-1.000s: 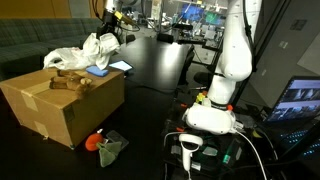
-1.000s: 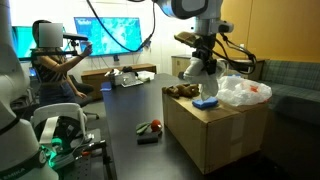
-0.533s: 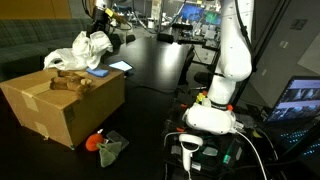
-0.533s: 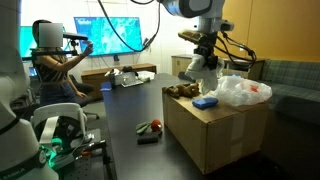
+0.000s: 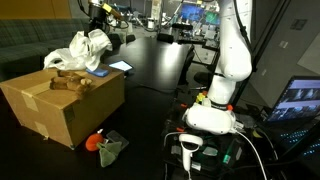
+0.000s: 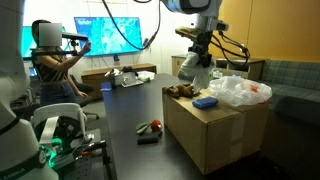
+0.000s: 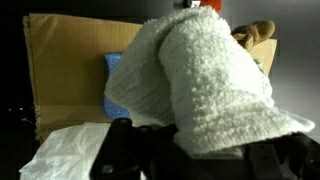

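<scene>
My hand point(image 6: 198, 56) is clamped tight on a towel point(image 6: 193, 73), a white terry cloth bunched into a thick wad, and it hangs in the air above the far end of the cardboard box point(image 6: 215, 135), clear of the box top in both exterior views. In the wrist view the towel point(image 7: 205, 85) fills most of the picture and drapes forward over the jaws, so I cannot see the fingertips themselves. The looped pile and the rounded fold tell me it is soft and limp. I judge it light, not at all fragile and not slippery, since the pile should catch well on the pads. It has no stiffness, though, so the loose ends will swing and drag wherever the arm goes. A grip on a gathered fold through several layers, as I seem to have here, looks safer to me than a pinch on 1 thin edge, which could slide out. Below it on the box lie a blue pad point(image 6: 205, 102), almost under the towel, a brown toy point(image 6: 180, 91) at the box's edge, and a crumpled white plastic bag point(image 6: 245, 92) at the far side. The hanging cloth sits close enough to the blue pad that a low sweep might brush it.
</scene>
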Tool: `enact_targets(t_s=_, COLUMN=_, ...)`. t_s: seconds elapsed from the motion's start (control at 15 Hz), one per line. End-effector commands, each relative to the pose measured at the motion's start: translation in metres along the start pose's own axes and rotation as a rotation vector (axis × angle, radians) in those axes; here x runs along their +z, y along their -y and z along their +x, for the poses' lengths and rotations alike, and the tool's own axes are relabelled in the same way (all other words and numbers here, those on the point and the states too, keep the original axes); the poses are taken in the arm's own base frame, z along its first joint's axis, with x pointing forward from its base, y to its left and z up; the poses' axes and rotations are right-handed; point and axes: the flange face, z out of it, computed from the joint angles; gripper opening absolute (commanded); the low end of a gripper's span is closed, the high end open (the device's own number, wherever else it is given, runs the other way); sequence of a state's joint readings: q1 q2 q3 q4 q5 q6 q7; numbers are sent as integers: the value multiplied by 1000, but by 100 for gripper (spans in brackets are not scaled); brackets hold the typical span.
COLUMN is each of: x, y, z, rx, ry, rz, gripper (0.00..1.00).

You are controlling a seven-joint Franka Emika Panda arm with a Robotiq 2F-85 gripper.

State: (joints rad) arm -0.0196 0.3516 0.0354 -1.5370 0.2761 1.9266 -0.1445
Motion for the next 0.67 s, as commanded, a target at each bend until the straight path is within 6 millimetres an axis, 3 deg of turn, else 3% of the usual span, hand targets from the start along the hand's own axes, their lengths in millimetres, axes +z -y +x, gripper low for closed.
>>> enact_targets(t_s=0.0, x=-10, y=18, z=4, rx=-46, ry=27, rz=-23, gripper=1)
enact_targets(t_s=0.6, x=22, y=7, z=8, rx=-15, ry=91, rz=-88, gripper=1)
